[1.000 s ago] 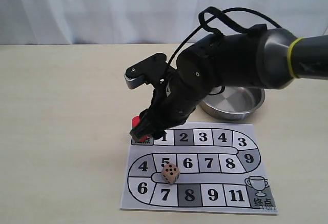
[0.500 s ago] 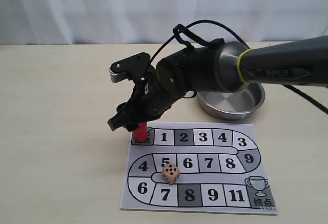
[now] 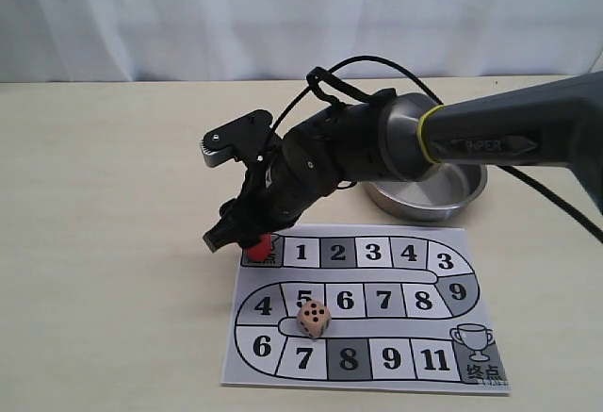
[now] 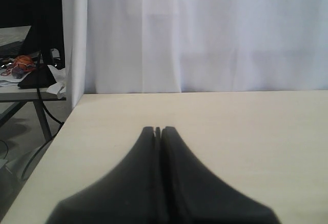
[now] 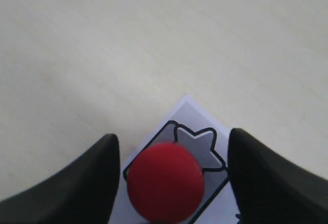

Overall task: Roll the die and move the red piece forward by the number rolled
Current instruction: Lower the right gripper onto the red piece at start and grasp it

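Flanking red piece on board corner, fingers apart

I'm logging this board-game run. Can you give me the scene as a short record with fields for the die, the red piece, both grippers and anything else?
die: on the board, by squares 5 and 8; top face too small to read
red piece: upright on the board's start corner square
right gripper: open, straddling the red piece, a gap on each side
left gripper: shut, holding nothing, over bare table
board: paper sheet of numbered squares, flat on the table
bowl: metal, behind the board, partly hidden by the right arm
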Controlling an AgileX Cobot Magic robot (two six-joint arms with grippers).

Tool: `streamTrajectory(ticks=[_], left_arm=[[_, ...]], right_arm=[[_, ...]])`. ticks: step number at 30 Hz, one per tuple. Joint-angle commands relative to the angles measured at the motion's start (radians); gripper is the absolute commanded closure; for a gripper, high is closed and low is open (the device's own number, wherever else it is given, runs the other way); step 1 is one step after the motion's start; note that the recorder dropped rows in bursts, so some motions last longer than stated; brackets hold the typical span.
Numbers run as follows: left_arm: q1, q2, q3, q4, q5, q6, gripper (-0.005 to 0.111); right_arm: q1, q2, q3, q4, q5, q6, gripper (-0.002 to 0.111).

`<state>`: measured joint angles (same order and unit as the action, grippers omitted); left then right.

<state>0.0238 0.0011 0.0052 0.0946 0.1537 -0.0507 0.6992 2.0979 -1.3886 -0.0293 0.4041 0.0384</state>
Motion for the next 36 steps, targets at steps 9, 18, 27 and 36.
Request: streamTrajectory(ticks=[9,18,27,36], left_arm=[[0.0,-0.001,-0.005,-0.001,-0.01,-0.002,0.107],[0.0,-0.001,-0.005,-0.001,-0.01,-0.002,0.107],[0.0,-0.001,-0.005,-0.001,-0.011,-0.002,0.107],[0.0,-0.001,-0.005,-0.001,-0.011,-0.002,0.107]], right_arm=[[-0.001,0.014,-0.005,-0.009,0.015,0.002,0.061],[-0.001,0.021,-0.005,-0.009,0.019,0.002,0.064],[-0.001,0.016,-0.005,-0.009,0.026,0.002,0.104],[-0.058,-0.048,-0.005,-0.031,0.122,0.007,0.104]])
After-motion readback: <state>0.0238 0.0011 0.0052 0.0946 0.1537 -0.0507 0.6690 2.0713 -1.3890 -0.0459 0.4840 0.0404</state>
